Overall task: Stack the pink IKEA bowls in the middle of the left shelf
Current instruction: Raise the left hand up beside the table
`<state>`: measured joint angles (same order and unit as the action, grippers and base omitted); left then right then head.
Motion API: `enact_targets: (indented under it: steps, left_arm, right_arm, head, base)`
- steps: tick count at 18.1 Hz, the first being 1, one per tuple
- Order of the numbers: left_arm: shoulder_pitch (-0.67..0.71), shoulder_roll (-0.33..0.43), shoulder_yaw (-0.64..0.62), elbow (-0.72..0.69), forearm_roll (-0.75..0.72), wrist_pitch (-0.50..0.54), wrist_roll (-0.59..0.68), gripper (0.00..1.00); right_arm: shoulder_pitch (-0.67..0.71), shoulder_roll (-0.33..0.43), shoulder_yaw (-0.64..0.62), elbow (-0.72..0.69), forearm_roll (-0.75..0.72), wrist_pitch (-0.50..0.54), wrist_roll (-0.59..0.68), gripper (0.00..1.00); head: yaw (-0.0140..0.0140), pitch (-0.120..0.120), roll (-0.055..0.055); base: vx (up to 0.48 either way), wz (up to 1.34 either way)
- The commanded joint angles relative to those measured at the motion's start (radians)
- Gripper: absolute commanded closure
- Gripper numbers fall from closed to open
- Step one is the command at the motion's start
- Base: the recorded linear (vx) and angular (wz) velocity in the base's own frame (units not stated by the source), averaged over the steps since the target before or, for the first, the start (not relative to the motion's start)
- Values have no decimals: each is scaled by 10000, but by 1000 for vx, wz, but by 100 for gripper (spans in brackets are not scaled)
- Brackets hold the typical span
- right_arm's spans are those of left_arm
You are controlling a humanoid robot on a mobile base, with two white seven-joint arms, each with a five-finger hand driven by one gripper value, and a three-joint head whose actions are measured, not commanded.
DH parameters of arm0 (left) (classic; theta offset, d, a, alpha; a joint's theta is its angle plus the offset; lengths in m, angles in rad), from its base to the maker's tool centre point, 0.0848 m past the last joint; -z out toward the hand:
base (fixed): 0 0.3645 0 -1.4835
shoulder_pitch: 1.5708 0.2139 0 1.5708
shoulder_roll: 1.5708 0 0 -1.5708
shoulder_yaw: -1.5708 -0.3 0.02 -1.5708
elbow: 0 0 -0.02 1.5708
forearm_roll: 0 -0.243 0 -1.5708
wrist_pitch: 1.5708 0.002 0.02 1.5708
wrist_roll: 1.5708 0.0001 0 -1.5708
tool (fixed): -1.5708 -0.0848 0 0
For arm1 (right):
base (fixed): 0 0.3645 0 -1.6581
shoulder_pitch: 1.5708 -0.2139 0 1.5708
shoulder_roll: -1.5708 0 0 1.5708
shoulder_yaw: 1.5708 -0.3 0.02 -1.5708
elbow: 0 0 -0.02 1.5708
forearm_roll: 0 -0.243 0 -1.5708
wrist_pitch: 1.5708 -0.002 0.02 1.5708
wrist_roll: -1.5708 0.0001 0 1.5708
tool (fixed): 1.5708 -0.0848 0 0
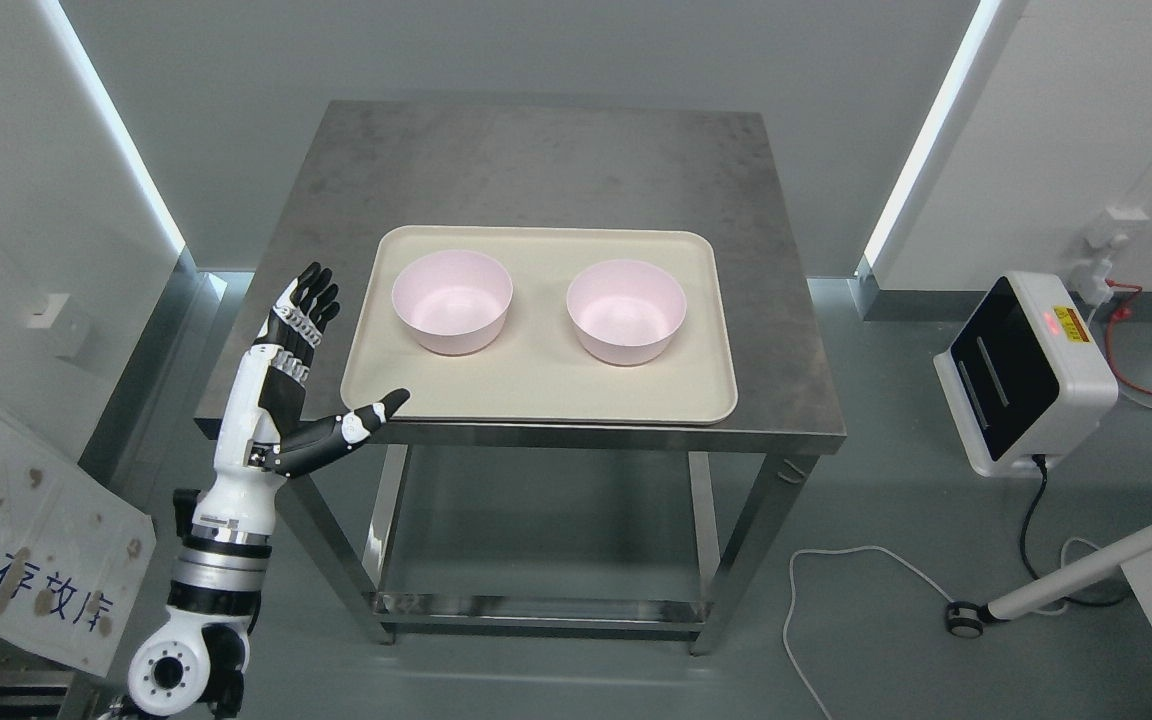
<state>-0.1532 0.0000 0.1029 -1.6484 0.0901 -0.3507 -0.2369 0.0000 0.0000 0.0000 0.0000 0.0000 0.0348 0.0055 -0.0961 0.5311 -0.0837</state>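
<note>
Left robot hand (301, 360) spread wide, empty, at the worktop (536, 160) left edge. Both pink bowls (452, 300) (626, 310) sit apart on the tray (536, 385). Risk: thumb clips tray rim (it's overhanging) and shoves tray; smooth bowl wall may slip.

Cut off and hidden parts

The white and black left arm (226, 520) is cut by the bottom edge; below its hand (311, 365), the grey metal surface's (536, 160) lower shelf is mostly visible.
</note>
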Motion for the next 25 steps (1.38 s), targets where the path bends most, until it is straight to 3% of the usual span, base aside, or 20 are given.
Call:
enact_targets:
  steps: [1,5,7,11,12,15,25]
  left_arm:
    - [106,175,-32,24,4,-6,22,0]
    - [60,175,227,24,4,-144,23,0]
    - [121,175,1067,100,-148,-8,22,0]
    - [-216,175,1471,254,-2585,1082,-222,0]
    - [-414,175,1456,452,-2801,992,-375,0]
    - [-1365,262,1502,1785,-2818,-753,-392,0]
    - [-1964,175,1655,1896,-2496,-1049,-622,0]
  right_arm:
    - [16,-175,-107,-337,0,5,6,0]
    - [16,-175,-107,-337,0,5,6,0]
    - [16,-175,-107,-337,0,5,6,0]
    - [16,-175,-107,-337,0,5,6,0]
    - [16,-175,-107,-337,0,5,6,0]
    - [16,-175,-107,-337,0,5,6,0]
    - [16,-175,-107,-337,0,5,6,0]
  head:
    - [0,0,0]
    - [0,0,0]
    - [0,0,0]
    - [0,0,0]
    - [0,0,0]
    - [0,0,0]
    - [0,0,0]
  base:
    - [0,0]
    - [0,0]
    - [0,0]
    - [0,0]
    - [0,0]
    - [0,0]
    - [0,0]
